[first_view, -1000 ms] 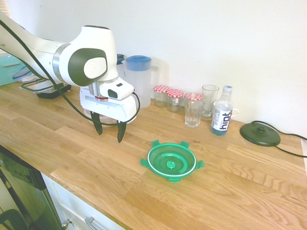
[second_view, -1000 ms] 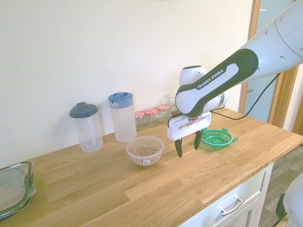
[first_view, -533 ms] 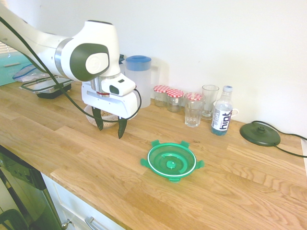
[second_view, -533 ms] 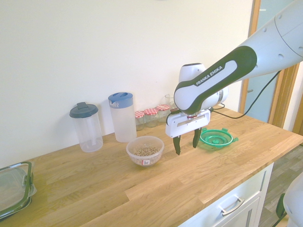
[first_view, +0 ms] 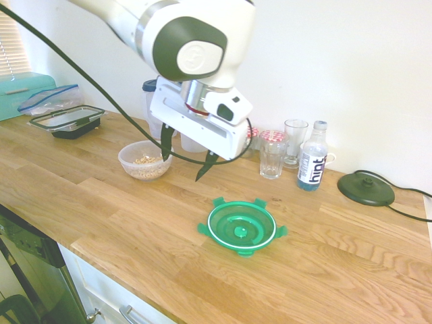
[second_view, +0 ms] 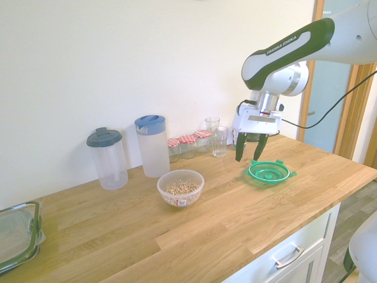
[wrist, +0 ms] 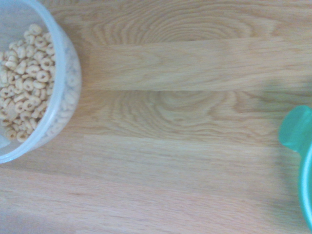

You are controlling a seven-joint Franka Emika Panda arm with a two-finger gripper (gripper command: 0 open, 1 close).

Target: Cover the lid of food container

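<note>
Raised open jaws [first_view: 188,162], green lid [first_view: 241,226] cut off in wrist view, bowl [wrist: 64,80] too

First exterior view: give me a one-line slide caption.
Open gripper hovers above the counter between a bowl of cereal and its green lid, which lies apart.

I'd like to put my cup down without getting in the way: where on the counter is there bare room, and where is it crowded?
Bare wood lies between the cereal bowl and the green lid, though the open gripper hangs above it. More runs from the lid toward the black round base. The wall side, with jars, glasses and bottle, is crowded.
</note>
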